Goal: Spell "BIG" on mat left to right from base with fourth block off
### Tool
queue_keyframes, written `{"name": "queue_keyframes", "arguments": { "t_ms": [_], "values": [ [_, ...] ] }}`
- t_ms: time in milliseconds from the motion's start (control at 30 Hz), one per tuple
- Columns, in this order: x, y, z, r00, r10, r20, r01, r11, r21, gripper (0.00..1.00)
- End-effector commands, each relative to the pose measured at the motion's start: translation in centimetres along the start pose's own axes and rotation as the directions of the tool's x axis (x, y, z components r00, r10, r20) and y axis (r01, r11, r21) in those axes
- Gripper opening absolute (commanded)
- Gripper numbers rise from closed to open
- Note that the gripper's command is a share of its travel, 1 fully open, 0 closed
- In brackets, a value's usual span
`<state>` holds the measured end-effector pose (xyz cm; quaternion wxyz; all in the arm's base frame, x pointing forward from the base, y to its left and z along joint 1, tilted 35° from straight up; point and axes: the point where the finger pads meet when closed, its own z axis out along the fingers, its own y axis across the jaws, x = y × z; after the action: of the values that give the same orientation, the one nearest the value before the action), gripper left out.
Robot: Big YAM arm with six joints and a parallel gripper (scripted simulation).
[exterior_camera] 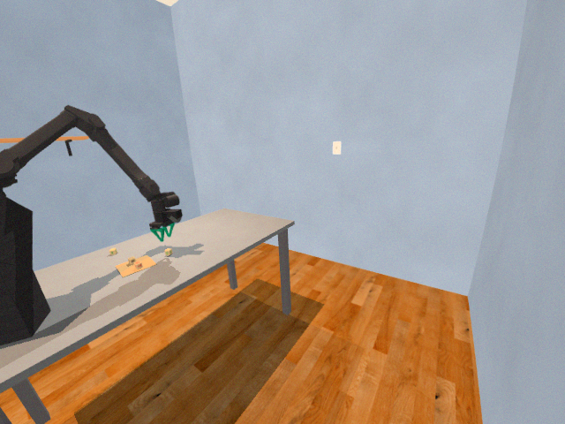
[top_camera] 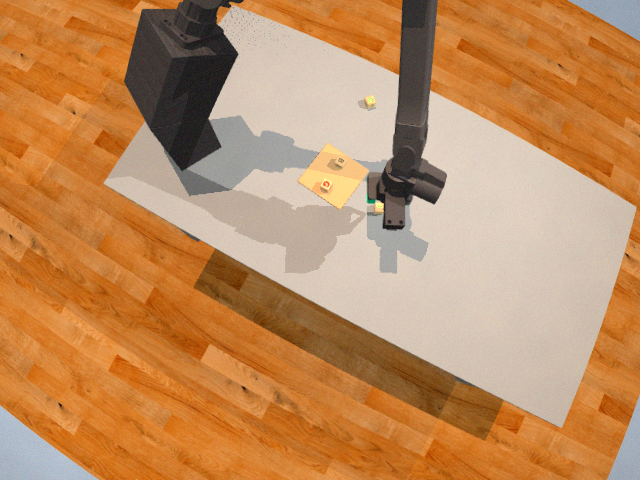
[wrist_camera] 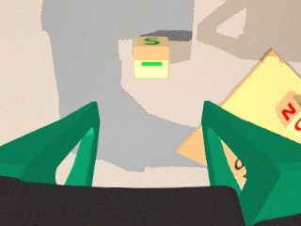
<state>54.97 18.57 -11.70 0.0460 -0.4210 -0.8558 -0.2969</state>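
Observation:
My gripper [top_camera: 374,195] [exterior_camera: 163,236] [wrist_camera: 150,111] is open and empty. It hangs above the table just off the right corner of the orange mat [top_camera: 347,180] [exterior_camera: 148,262] [wrist_camera: 263,97]. A block with green lettering [top_camera: 378,207] [exterior_camera: 168,251] [wrist_camera: 152,56] lies on the table off the mat, below and a little ahead of the green fingers. The B block [top_camera: 339,162] [exterior_camera: 131,261] and the red G block [top_camera: 325,184] [exterior_camera: 138,264] [wrist_camera: 290,109] lie on the mat. A fourth block [top_camera: 370,101] [exterior_camera: 113,251] lies on the table well away from the mat.
The grey table [top_camera: 491,289] [exterior_camera: 237,228] stands on a wooden floor. The dark robot base [top_camera: 175,87] [exterior_camera: 16,274] stands at one end of it. The arm [top_camera: 413,77] reaches over the table beside the mat.

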Motion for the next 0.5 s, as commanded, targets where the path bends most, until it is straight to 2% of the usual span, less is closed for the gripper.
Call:
{"name": "queue_keyframes", "arguments": {
  "t_ms": [0, 267, 300, 367, 467],
  "values": [
    [0.0, 1.0, 0.8, 1.0, -0.008, 0.006, 0.008, 1.0, -0.012, 0.58],
    [-0.3, 1.0, 1.4, 1.0, -0.005, 0.009, 0.005, 1.0, -0.014, 0.58],
    [-0.1, 0.3, 1.6, 1.0, 0.002, 0.002, -0.002, 1.0, 0.001, 0.58],
    [-0.1, 1.1, 2.0, 1.0, -0.009, 0.006, 0.009, 1.0, -0.013, 0.58],
    [-0.1, 1.0, 2.4, 1.0, -0.008, 0.006, 0.009, 1.0, -0.012, 0.58]
  ]
}}
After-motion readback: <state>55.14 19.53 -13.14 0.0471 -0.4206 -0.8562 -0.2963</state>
